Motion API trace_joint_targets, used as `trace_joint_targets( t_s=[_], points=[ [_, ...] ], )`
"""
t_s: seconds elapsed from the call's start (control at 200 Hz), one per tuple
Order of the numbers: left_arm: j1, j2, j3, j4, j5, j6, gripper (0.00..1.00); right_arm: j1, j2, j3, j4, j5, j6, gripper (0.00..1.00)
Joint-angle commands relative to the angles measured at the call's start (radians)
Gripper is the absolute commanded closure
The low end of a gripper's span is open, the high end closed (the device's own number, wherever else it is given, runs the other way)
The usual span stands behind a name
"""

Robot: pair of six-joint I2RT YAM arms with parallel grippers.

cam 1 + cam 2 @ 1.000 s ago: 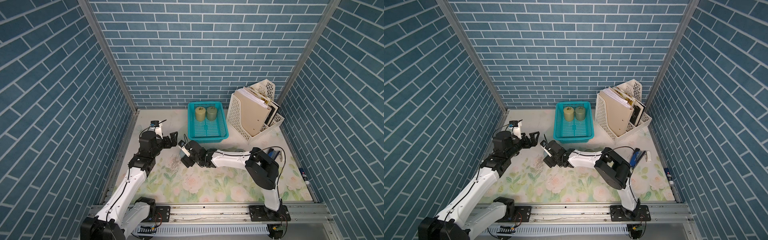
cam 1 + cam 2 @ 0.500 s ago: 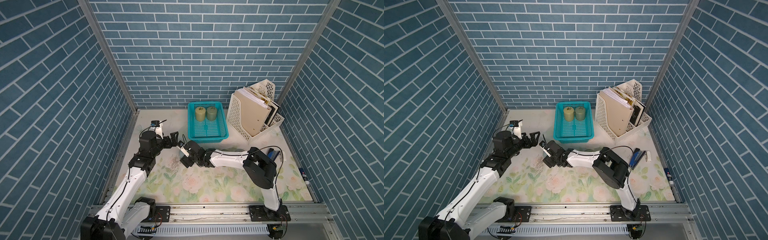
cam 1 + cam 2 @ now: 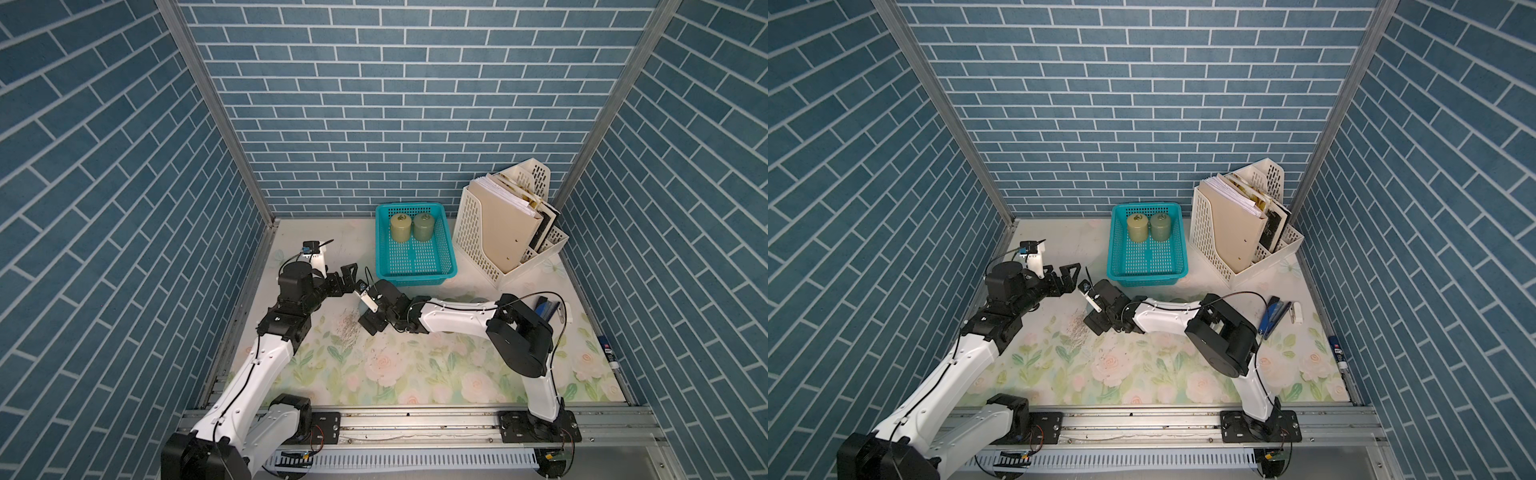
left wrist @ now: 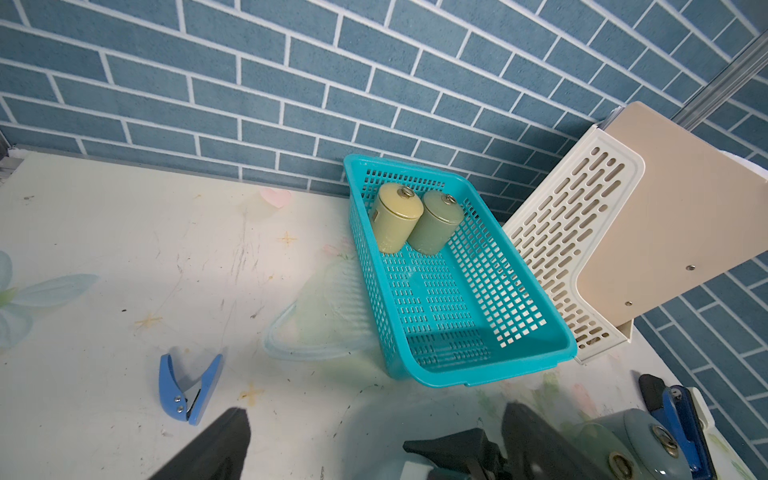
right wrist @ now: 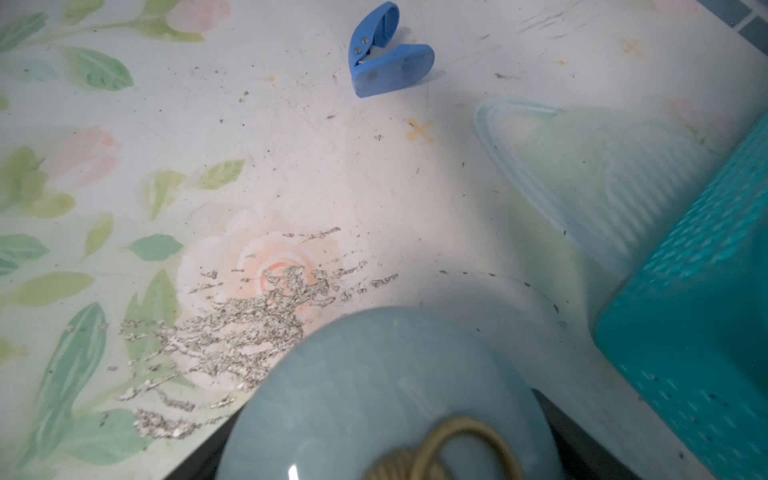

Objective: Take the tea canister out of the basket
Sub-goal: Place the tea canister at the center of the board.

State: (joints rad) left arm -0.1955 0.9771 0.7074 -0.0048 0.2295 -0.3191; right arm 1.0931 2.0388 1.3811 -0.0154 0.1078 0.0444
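Currently the blue-grey tea canister [image 5: 386, 382] sits lid-up between the jaws of the right gripper [image 3: 368, 311], outside the basket [image 3: 415, 281] just beside it; whether they clamp it cannot be told. The left gripper [image 3: 348, 279] stands apart, empty, close alongside.

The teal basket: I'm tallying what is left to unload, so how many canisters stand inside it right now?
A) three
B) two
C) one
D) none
B: a yellowish canister and a greener canister stand upright side by side inside the basket, at its end nearest the back wall.
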Motion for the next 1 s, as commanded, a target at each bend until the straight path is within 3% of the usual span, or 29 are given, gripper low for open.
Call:
trace_joint_targets(
  t_s=[0.0,0.32,0.495,0.735,0.995],
  points=[
    [0.005,-0.006,0.007,0.017,0.008,-0.006,0.0,0.004,-0.012,0.021,0.008,-0.006,-0.01,0.04],
    [0.01,0.015,0.108,0.009,-0.038,-0.014,0.0,-0.056,-0.162,0.033,-0.004,0.034,-0.009,0.04],
    [0.011,0.102,0.154,0.052,0.021,-0.024,0.0,-0.148,-0.218,0.06,-0.025,0.044,0.023,0.04],
    [-0.002,0.201,0.169,0.115,0.058,-0.022,0.0,-0.276,-0.17,0.176,-0.065,0.042,0.063,0.05],
    [-0.02,0.22,0.161,0.129,0.045,-0.002,0.0,-0.335,-0.042,0.342,-0.095,0.007,0.071,0.05]
  ],
)
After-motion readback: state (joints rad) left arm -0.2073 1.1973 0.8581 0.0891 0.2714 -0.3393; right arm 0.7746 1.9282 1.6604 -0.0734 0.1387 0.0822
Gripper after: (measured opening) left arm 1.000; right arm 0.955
